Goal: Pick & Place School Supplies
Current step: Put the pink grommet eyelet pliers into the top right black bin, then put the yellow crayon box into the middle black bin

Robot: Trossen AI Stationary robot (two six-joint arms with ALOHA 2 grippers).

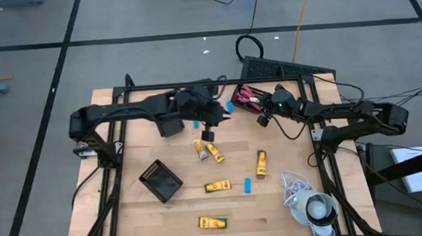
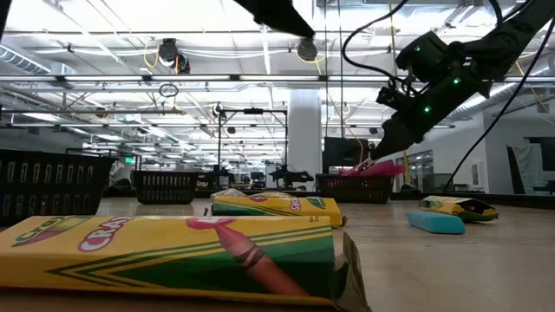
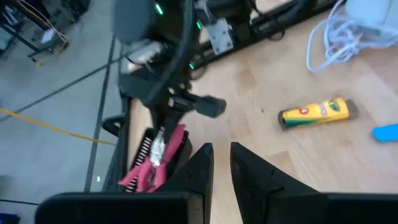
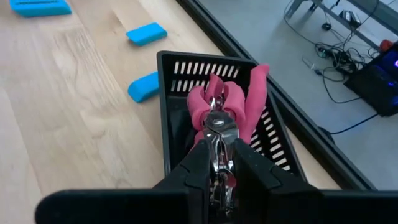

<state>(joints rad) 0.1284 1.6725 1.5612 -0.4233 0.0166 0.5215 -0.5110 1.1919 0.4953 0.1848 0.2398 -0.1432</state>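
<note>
Your right gripper (image 4: 219, 163) is closed on the metal jaws of a pair of pink-handled pliers (image 4: 219, 127), holding them over the black slotted tray (image 4: 180, 68) at the far right part of the table. The pliers hang with their pink handles down toward more pink-handled pliers (image 1: 245, 95) already lying in that tray; their jaws are pale, shiny steel, pinched between the two dark fingers. In the low view you can see the pink handles (image 2: 375, 169) dangling just below the gripper, above the tray's rim.

Your left gripper (image 1: 208, 134) hovers over the middle of the wooden table (image 1: 276, 203), its fingers (image 3: 200, 163) close together with a narrow gap and nothing between them.

Yellow Crayola crayon boxes (image 1: 217, 185) with green and dark markings lie scattered across the centre of the table, one (image 2: 173, 251) close to the low camera. Short light-blue erasers (image 4: 146, 33) lie near the tray, and another (image 1: 248, 184) lies among the crayon boxes. A second black tray (image 1: 160, 180) sits toward the table's left.
</note>
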